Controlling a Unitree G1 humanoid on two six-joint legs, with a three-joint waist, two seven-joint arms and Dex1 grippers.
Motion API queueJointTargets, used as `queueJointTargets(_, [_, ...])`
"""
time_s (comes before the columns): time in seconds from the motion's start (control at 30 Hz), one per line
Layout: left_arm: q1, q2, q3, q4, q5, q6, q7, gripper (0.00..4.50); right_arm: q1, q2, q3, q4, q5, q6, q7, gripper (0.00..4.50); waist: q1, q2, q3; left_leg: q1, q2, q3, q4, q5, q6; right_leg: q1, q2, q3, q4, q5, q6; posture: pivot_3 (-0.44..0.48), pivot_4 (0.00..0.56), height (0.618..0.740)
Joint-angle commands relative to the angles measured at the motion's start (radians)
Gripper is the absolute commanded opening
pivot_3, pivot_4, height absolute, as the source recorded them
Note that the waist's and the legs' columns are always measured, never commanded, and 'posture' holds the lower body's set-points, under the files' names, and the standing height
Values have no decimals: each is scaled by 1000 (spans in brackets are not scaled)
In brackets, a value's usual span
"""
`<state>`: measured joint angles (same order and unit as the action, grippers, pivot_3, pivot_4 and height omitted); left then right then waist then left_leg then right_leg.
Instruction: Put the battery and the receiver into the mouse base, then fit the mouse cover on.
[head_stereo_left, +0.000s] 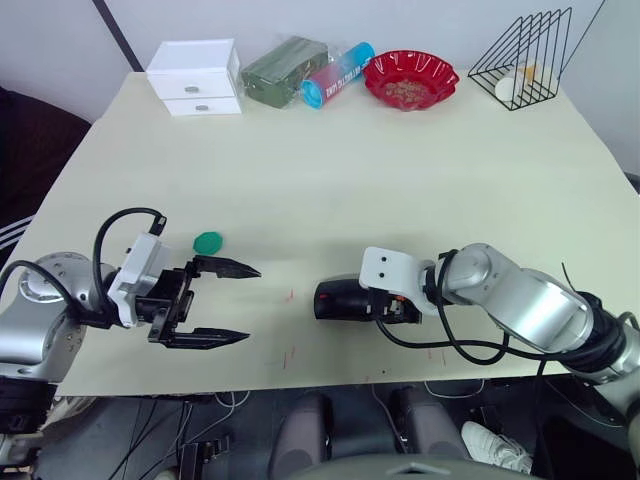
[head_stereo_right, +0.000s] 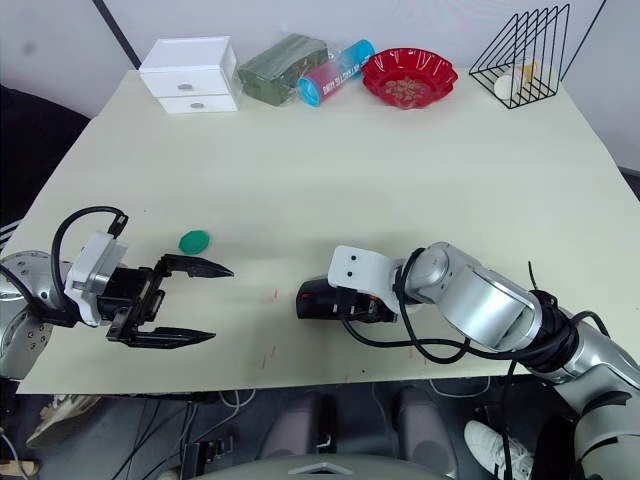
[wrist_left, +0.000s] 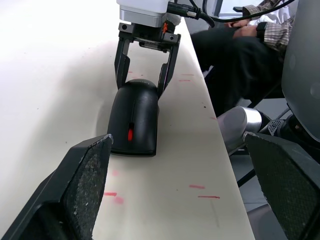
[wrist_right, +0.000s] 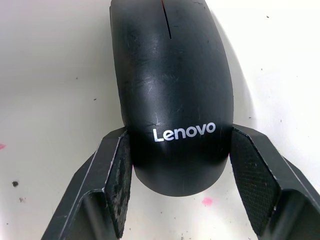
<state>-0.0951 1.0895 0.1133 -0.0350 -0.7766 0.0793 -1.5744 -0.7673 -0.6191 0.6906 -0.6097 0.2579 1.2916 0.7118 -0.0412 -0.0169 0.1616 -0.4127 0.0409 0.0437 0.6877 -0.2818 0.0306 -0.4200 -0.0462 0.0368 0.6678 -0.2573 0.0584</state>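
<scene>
Far edge of table (head_stereo_left: 330, 170): white drawers (head_stereo_left: 195, 77), green pack (head_stereo_left: 283, 69), blue-pink tube (head_stereo_left: 337, 74), red bowl (head_stereo_left: 410, 78), wire rack (head_stereo_left: 522, 55). Green cap (head_stereo_left: 208, 241) sits near front-left.

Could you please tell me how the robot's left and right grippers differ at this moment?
The left gripper hangs spread wide over bare table, holding nothing; the right gripper straddles the mouse cover's rear, jaws beside its flanks. Left points at the mouse from a distance; right is at it. Both have black fingers.

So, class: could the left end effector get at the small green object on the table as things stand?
Probably yes: the green object lies close beside the open left end effector, with bare table between them.
</scene>
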Motion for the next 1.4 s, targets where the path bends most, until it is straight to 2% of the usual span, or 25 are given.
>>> queueJointTargets(0.03, [3,17,19,-23,-21,-6,-40,4500,-1,11,3,-8,5,2,-16,2324,0,0,0,0,0,0,0,0,0,0,0,0,0,0,0,0,150,740])
queueJointTargets(1.4, [-3,20,9,-12,-19,-17,-40,4500,23,-24,-8,5,3,-95,5,2324,0,0,0,0,0,0,0,0,0,0,0,0,0,0,0,0,150,740])
